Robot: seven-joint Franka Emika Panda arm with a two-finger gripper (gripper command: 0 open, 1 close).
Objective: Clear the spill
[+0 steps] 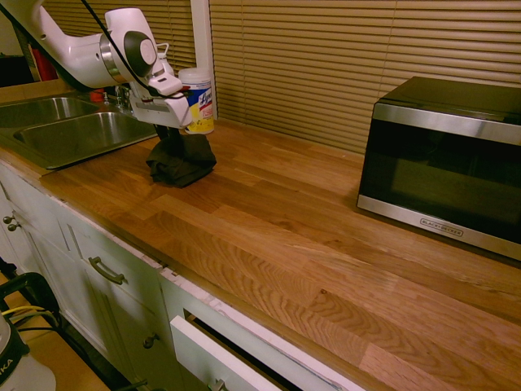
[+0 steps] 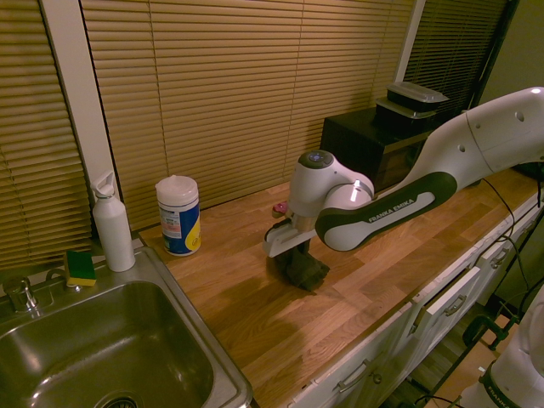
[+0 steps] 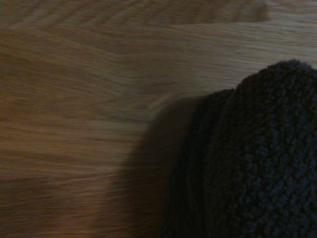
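Nearest you, at the lower left of the second exterior view, lies the sink [image 2: 110, 348], then mid-frame your fingers [image 2: 291, 245] are closed on the dark cloth [image 2: 304, 270] at the worktop [image 2: 246, 297], where you can't make out the spill.

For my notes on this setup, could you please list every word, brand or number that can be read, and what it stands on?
"BLACK+DECKER": front strip of the microwave
"FRANKA EMIKA": side of the robot arm
"Lysol", only partly legible: label of the wipes canister
"KA", the rest cut off: white robot base at the first exterior view's lower left
The canister's smaller print is too small to read.
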